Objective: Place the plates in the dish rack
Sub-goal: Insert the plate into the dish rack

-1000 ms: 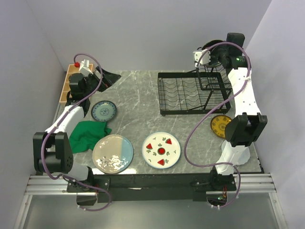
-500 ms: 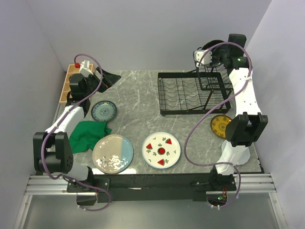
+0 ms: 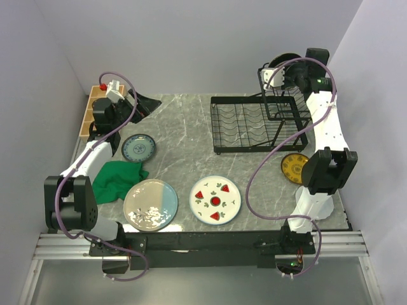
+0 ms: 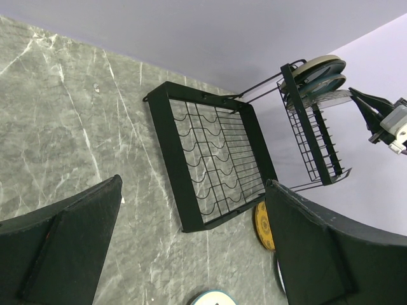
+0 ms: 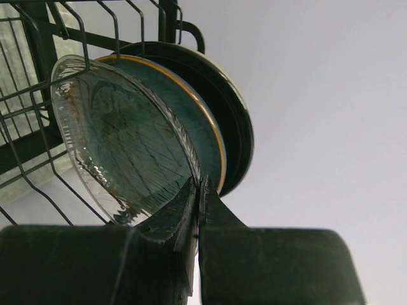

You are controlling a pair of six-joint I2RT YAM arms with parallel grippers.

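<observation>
Your left gripper hangs with its jaws wide apart and nothing between them, pointed across the grey marble table toward the rack. Below and behind those fingers, toward the left arm's base, lies the small blue patterned round plate, flat on the table. Nearer the base again are the crumpled green cloth and the large cream-and-blue plate. The white plate with watermelon slices lies flat between the two arms. The black wire dish rack sits well ahead of the left gripper, its slotted lower tray showing no plates. Its raised upper basket is where your right gripper is working. There the fingers are pressed together and appear to pinch the outer rim of the clear glass plate. That plate stands on edge directly ahead of the fingertips, leaning among the basket wires. Just behind it stand the slate-blue plate with a gold rim and the black plate. I judge the glass plate seated, so letting go comes next. The yellow patterned plate lies flat beside the right arm, back toward its base, so that arm is the nearer one.
</observation>
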